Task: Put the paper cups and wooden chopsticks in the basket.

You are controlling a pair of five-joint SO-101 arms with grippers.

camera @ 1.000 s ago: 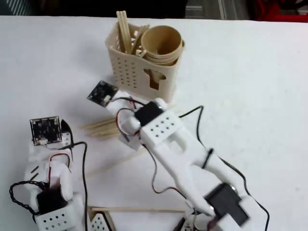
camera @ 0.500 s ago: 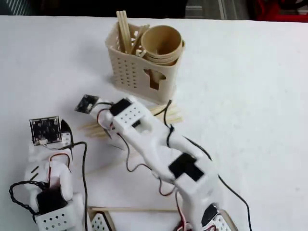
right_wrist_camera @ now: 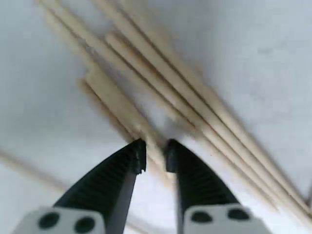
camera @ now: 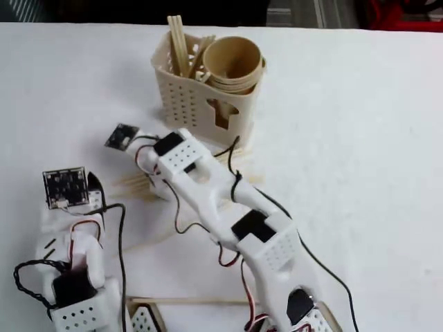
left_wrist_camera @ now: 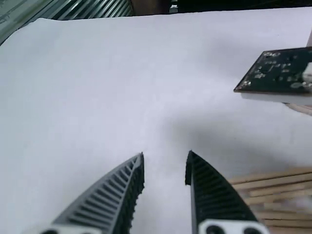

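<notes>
The cream basket (camera: 181,104) stands at the back of the table with stacked paper cups (camera: 232,61) and several upright chopsticks (camera: 178,43) inside. A pile of wooden chopsticks (camera: 131,184) lies on the table in front of it. My right arm (camera: 208,190) stretches over that pile. Its gripper (right_wrist_camera: 154,153) is down at the sticks, shut on one chopstick (right_wrist_camera: 119,109) from the pile's edge. My left gripper (left_wrist_camera: 165,161) is open and empty above bare table, with the pile's ends (left_wrist_camera: 273,192) just beside it.
A single chopstick (camera: 156,238) lies loose between the two arms. Another long stick (camera: 201,301) lies along the near edge by the arm bases. The right arm's camera board (left_wrist_camera: 278,73) hangs close to the left gripper. White table stretches to the right of the basket.
The right arm has swung left and lowered from beside the basket onto the chopstick pile. The left arm has not moved.
</notes>
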